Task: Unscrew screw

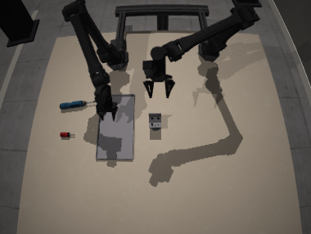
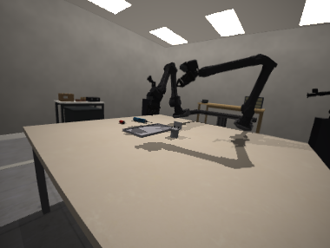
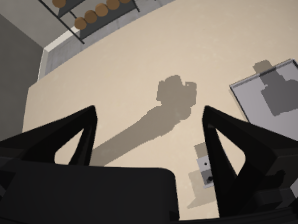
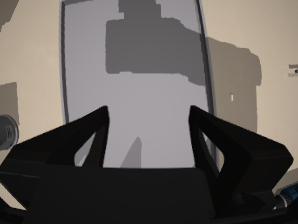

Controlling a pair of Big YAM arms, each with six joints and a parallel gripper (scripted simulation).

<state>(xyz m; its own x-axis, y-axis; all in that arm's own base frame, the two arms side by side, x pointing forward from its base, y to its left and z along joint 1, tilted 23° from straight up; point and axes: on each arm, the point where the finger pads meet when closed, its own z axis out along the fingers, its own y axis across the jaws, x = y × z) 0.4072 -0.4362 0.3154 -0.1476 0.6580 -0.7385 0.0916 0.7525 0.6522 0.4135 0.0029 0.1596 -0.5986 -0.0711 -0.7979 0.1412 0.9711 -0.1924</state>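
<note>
The small grey joint module (image 1: 155,121) (image 2: 175,128) (image 3: 205,165) stands on the table right of the tray in the top view. Dark round spots show on it; its screws are too small to tell. The electric screwdriver (image 1: 73,105) (image 2: 139,120) (image 4: 290,195) lies left of the tray, its shaft toward the tray. My right gripper (image 1: 107,119) (image 4: 149,112) is open and empty above the tray. My left gripper (image 1: 159,97) (image 3: 149,112) is open and empty, high up behind the module in the top view.
A grey tray (image 1: 127,141) (image 4: 150,95) with a low dark rim lies between the screwdriver and the module. A small red tool (image 1: 65,134) (image 2: 122,122) lies left of the tray in the top view. Shadows of both arms fall across the table.
</note>
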